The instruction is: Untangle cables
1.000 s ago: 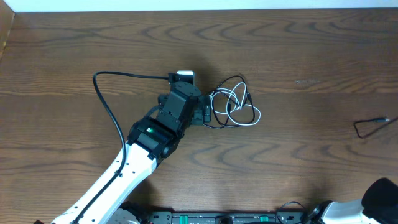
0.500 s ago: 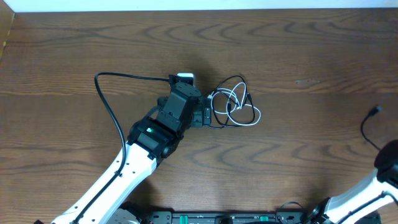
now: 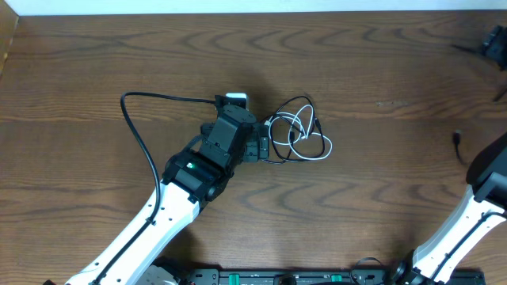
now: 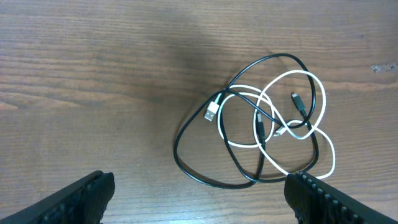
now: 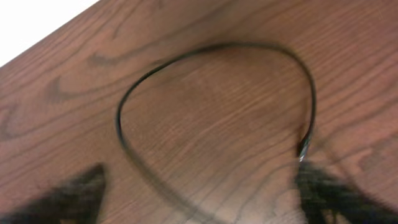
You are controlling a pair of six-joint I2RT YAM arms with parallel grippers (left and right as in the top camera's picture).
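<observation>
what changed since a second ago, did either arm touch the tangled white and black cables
The right arm swung up from the near right corner of the wooden table, and the right gripper now sits by the far right corner, holding nothing. The left gripper stayed open beside the tangle; the thin white cable and thin black cable lie looped together as before, untouched.

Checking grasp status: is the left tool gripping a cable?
No, the left tool is open, with both cables lying free beyond its fingertips.
</observation>
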